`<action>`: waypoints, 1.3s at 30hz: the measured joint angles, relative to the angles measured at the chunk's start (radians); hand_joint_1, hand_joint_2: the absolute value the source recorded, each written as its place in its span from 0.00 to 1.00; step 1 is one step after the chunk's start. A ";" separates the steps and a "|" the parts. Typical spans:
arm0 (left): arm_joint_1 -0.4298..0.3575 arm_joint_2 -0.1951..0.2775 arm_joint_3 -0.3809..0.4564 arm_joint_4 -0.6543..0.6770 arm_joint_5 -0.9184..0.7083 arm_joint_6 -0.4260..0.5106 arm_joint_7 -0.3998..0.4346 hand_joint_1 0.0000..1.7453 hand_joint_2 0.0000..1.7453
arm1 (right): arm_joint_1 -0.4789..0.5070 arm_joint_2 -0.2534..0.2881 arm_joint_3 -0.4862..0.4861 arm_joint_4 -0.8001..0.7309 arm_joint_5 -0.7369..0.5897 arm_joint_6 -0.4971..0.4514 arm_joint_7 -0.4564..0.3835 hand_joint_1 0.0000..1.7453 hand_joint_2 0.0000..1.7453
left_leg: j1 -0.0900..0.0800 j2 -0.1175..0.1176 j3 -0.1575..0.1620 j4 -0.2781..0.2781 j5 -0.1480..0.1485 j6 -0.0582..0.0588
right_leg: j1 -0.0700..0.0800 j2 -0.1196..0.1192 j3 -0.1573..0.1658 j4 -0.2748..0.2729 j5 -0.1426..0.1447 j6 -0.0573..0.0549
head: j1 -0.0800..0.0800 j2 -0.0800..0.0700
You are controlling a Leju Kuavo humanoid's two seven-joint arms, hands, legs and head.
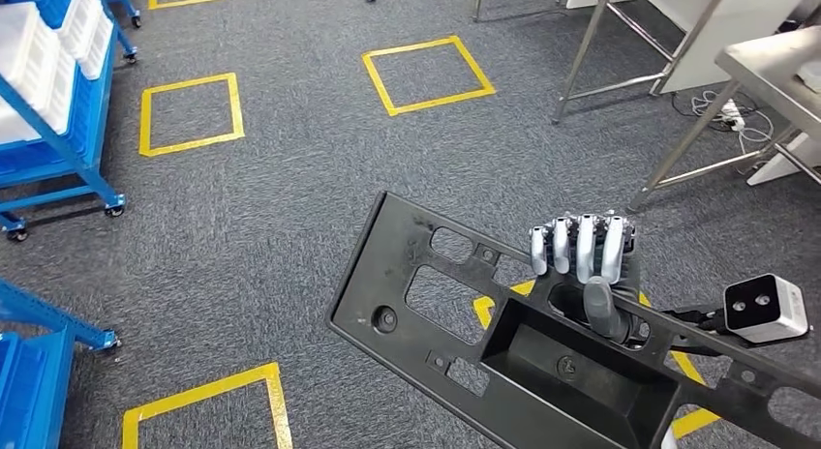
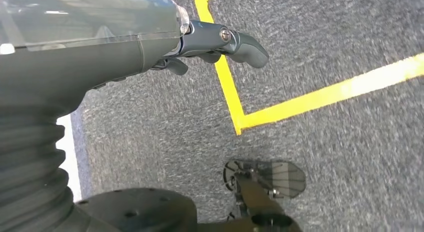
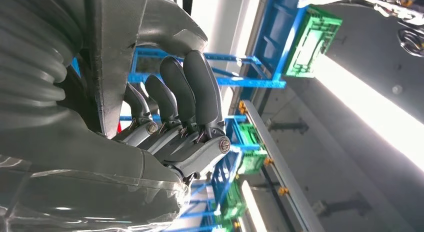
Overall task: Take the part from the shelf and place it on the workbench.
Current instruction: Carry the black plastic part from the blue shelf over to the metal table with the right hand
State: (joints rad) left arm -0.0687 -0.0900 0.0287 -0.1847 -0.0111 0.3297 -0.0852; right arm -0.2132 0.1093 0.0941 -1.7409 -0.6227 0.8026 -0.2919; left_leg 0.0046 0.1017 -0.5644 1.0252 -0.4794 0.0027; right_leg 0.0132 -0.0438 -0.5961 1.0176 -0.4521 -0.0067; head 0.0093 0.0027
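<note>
A long black plastic part (image 1: 436, 299) with cut-outs and a deep rectangular pocket hangs above the carpet at the lower right of the head view. My right hand (image 1: 581, 265) grips it from beneath, its fingers hooked over the far edge and its thumb in a round opening. In the right wrist view those fingers (image 3: 187, 92) curl around the part's dark edge (image 3: 117, 57). My left hand (image 2: 220, 44) hangs over the floor with nothing in it, fingers stretched out. A corner of the steel workbench (image 1: 770, 67) shows at the upper right.
Blue wheeled shelves with white bins (image 1: 58, 91) stand at the left, and another blue rack (image 1: 39, 372) sits at the lower left. Yellow tape squares (image 1: 426, 74) mark the grey carpet. Steel table legs (image 1: 591, 52) and cables (image 1: 721, 110) lie under the benches at the upper right.
</note>
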 joint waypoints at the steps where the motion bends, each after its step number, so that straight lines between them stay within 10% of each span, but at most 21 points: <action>1: -0.001 0.000 0.000 0.000 0.000 0.000 0.000 0.00 1.00 | 0.000 0.000 -0.001 -0.002 0.000 0.000 0.000 0.88 1.00 | 0.001 -0.008 0.001 0.007 -0.008 -0.005 | -0.004 0.011 0.006 -0.009 0.004 -0.005 | -0.001 0.000; 4: -0.001 0.000 0.000 0.000 -0.002 0.000 0.000 0.00 1.00 | 0.000 0.004 -0.003 -0.007 0.000 0.001 -0.002 0.88 1.00 | 0.003 -0.075 -0.051 0.137 -0.082 -0.015 | -0.014 0.040 0.019 -0.026 0.012 -0.018 | -0.005 0.000; 7: 0.003 0.002 0.000 0.000 -0.004 0.000 0.002 0.00 1.00 | 0.006 0.006 -0.003 -0.007 0.003 0.001 0.000 0.88 1.00 | 0.005 -0.093 -0.129 0.283 -0.123 -0.019 | -0.015 0.078 0.018 -0.022 0.011 -0.019 | -0.007 0.000; 11: 0.006 0.005 0.000 0.000 -0.009 0.000 0.003 0.00 1.00 | 0.006 0.006 -0.003 -0.007 0.003 0.001 -0.001 0.88 1.00 | 0.014 -0.138 -0.049 0.080 0.000 -0.020 | -0.018 0.129 0.013 0.000 0.001 -0.005 | -0.006 0.000; 13: 0.004 0.006 0.000 0.000 -0.010 0.001 0.003 0.00 1.00 | 0.007 0.007 -0.003 -0.008 0.003 0.001 -0.002 0.88 1.00 | 0.017 -0.172 -0.025 0.018 0.015 -0.016 | -0.020 0.149 0.000 0.012 -0.003 0.007 | -0.006 0.000; 16: 0.000 0.009 -0.004 0.000 -0.022 0.007 0.004 0.00 1.00 | 0.013 0.008 -0.006 -0.010 0.002 0.004 -0.010 0.88 1.00 | 0.015 -0.151 -0.022 0.011 0.017 0.001 | -0.024 0.161 -0.011 0.018 -0.004 0.024 | -0.007 0.000; 22: 0.010 0.048 -0.011 0.000 -0.044 0.034 0.014 0.00 1.00 | 0.048 0.021 -0.022 -0.012 -0.004 0.035 -0.063 0.88 1.00 | 0.013 -0.081 -0.017 0.001 0.015 0.020 | -0.025 0.053 -0.147 0.280 -0.118 0.043 | 0.004 0.000; 28: 0.010 0.095 -0.020 0.000 -0.070 0.041 0.027 0.00 1.00 | 0.070 0.047 -0.051 -0.005 -0.008 0.063 -0.098 0.88 1.00 | 0.007 -0.027 0.004 -0.001 0.000 0.004 | -0.007 -0.018 -0.008 0.009 0.005 0.014 | 0.003 0.000; 31: 0.009 0.115 -0.027 0.000 -0.081 0.038 0.030 0.00 1.00 | 0.088 0.063 -0.069 -0.002 -0.014 0.070 -0.114 0.88 1.00 | 0.007 -0.008 0.017 -0.007 -0.007 -0.013 | -0.005 0.008 -0.002 -0.004 0.006 -0.001 | 0.003 0.000; 33: 0.009 0.129 -0.029 -0.001 -0.083 0.035 0.030 0.00 1.00 | 0.095 0.072 -0.077 0.000 -0.015 0.074 -0.120 0.88 1.00 | 0.009 -0.039 0.010 0.027 -0.032 -0.023 | -0.013 0.027 0.012 -0.022 0.015 -0.011 | 0.002 0.000; 37: 0.015 0.153 -0.033 0.000 -0.092 0.032 0.031 0.00 1.00 | 0.108 0.089 -0.084 0.013 -0.019 0.081 -0.129 0.88 1.00 | 0.010 -0.093 -0.105 0.253 -0.126 -0.033 | -0.017 0.069 0.018 -0.026 0.016 -0.020 | -0.002 0.000; 39: 0.021 0.163 -0.038 0.000 -0.102 0.029 0.030 0.00 1.00 | 0.118 0.097 -0.091 0.024 -0.026 0.090 -0.137 0.88 1.00 | 0.012 -0.095 -0.112 0.243 -0.090 -0.036 | -0.018 0.095 0.018 -0.019 0.012 -0.018 | -0.002 0.000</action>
State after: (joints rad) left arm -0.0479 0.0728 -0.0093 -0.1851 -0.1133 0.3585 -0.0547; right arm -0.0949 0.2063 0.0031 -1.7173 -0.6489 0.8930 -0.4293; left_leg 0.0165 0.0068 -0.6768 1.2686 -0.5692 -0.0329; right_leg -0.0047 0.0517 -0.5777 0.9983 -0.4399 -0.0251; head 0.0072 0.0027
